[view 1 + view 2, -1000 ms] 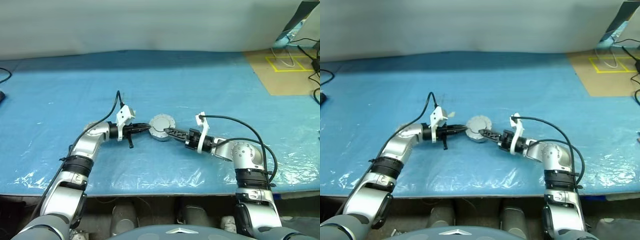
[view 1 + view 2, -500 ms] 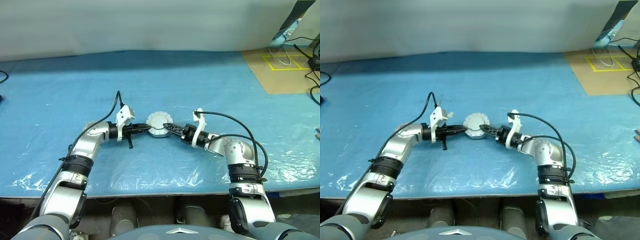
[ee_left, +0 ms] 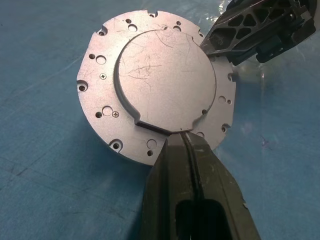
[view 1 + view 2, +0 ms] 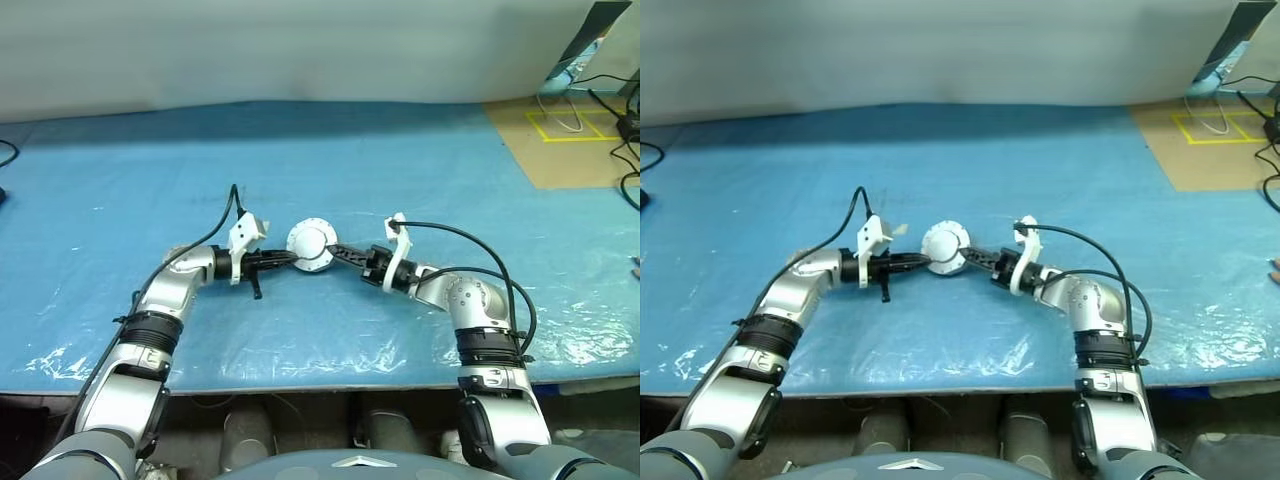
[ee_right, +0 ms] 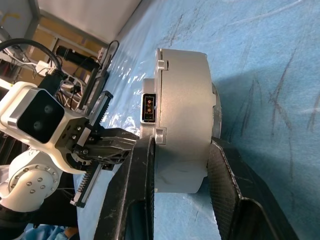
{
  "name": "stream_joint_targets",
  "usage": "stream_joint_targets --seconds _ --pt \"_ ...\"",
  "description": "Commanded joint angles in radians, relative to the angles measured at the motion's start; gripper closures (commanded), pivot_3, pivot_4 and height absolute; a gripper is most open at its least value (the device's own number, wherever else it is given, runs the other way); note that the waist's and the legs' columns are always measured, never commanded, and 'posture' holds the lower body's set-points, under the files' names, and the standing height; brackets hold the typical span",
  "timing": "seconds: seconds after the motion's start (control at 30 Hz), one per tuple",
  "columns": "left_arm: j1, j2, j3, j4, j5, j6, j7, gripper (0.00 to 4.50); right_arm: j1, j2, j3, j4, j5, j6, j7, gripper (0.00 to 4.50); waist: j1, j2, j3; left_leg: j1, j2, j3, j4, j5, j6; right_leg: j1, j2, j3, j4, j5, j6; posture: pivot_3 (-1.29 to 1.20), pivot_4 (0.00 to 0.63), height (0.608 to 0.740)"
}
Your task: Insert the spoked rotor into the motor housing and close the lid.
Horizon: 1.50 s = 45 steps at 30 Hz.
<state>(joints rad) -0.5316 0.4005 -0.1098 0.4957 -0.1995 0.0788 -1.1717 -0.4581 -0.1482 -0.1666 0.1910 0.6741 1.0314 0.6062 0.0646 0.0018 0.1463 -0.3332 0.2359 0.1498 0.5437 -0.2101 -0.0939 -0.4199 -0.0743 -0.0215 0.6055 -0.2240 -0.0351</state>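
Seemingly, the closed housing (image 4: 311,243) is being pinched on edge mid-table (image 4: 120,150) by the right gripper (image 5: 175,165), the left gripper (image 3: 187,150) pressed together against its face, rotor unseen.

The two eye views look from the head, forward and down on the blue table (image 4: 300,140), from some way off. Each wrist view looks very near along its own fingers. All views share the round grey motor housing (image 4: 309,243) between the arms.

Bright, even light; sharp frames; glare on the plastic sheet (image 4: 330,350).
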Motion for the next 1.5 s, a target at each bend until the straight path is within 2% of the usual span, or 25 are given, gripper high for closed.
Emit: stream_joint_targets --seconds 0.03,0.17,0.27,0.47,0.57,0.67,0.8,1.03,1.2,1.5 --pt "0.003 0.043 0.056 -0.050 -0.057 0.063 -0.012 4.50 -0.021 0.032 -0.037 0.034 0.035 0.028 -0.044 3.42 -0.006 0.000 0.000 0.000 0.000 0.000 0.000 0.000 0.000 0.000 0.000 0.000 0.000 0.000 0.000 0.00 0.150 0.740" --pt "0.006 0.118 0.121 -0.141 -0.144 0.176 -0.047 4.50 -0.052 0.058 -0.136 0.064 0.112 0.070 -0.084 3.42 -0.019 0.000 0.001 -0.006 0.000 0.000 0.000 0.000 0.000 -0.005 0.001 0.000 0.000 0.000 0.000 0.00 0.150 0.740" --pt "-0.024 0.174 0.173 -0.127 -0.168 0.211 -0.029 4.50 -0.065 0.087 -0.208 0.078 0.188 0.113 -0.116 3.42 -0.017 0.000 0.002 -0.007 0.000 0.000 -0.001 0.000 0.000 -0.006 0.001 -0.001 0.000 0.000 0.000 0.00 0.150 0.740" --pt "0.049 0.174 0.198 -0.196 -0.208 0.323 0.020 4.50 -0.100 0.156 -0.299 -0.008 0.313 0.142 -0.201 3.42 -0.016 0.002 0.004 -0.010 0.001 0.000 -0.001 0.000 0.000 -0.007 0.001 -0.003 -0.001 0.002 0.003 0.00 0.150 0.740" --pt "0.078 0.153 0.216 -0.231 -0.237 0.362 0.050 4.50 -0.128 0.187 -0.320 -0.083 0.387 0.161 -0.263 3.42 -0.017 0.001 0.005 -0.016 0.002 0.000 -0.001 0.000 0.000 -0.015 0.002 -0.003 0.002 0.003 0.003 0.00 0.150 0.740" --pt "0.081 0.132 0.235 -0.255 -0.278 0.400 0.067 3.92 -0.141 0.199 -0.330 -0.135 0.466 0.193 -0.319 3.42 -0.011 -0.001 0.008 -0.017 0.002 -0.001 0.001 0.002 0.003 -0.019 0.002 -0.003 0.003 0.003 0.004 0.00 0.150 0.740" --pt "0.075 0.114 0.257 -0.291 -0.346 0.469 0.084 2.49 -0.145 0.194 -0.327 -0.176 0.554 0.214 -0.385 3.42 -0.005 -0.001 0.008 -0.016 0.002 -0.001 0.001 0.000 0.000 -0.018 0.002 -0.003 0.002 0.003 0.004 0.00 0.150 0.740" --pt "0.068 0.059 0.359 -0.369 -0.586 0.702 0.134 0.09 -0.132 0.162 -0.295 -0.190 0.633 0.219 -0.421 3.42 0.005 -0.001 0.008 -0.017 0.002 -0.001 0.001 0.000 0.000 -0.018 0.002 -0.003 0.003 0.003 0.004 0.00 0.150 0.740" --pt "0.054 0.017 0.382 -0.373 -0.664 0.787 0.202 0.04 -0.126 0.142 -0.273 -0.192 0.656 0.211 -0.438 3.42 0.006 -0.001 0.008 -0.018 0.001 -0.001 0.002 0.000 0.000 -0.017 0.003 -0.002 0.003 0.003 0.004 0.00 0.150 0.740" --pt "-0.048 -0.151 0.407 -0.233 -0.715 0.822 0.334 0.04 -0.117 0.113 -0.240 -0.197 0.684 0.201 -0.454 3.42 0.012 -0.002 0.009 -0.020 0.001 -0.002 0.005 0.000 0.000 -0.016 0.002 -0.002 0.005 0.004 0.005 0.00 0.150 0.740"
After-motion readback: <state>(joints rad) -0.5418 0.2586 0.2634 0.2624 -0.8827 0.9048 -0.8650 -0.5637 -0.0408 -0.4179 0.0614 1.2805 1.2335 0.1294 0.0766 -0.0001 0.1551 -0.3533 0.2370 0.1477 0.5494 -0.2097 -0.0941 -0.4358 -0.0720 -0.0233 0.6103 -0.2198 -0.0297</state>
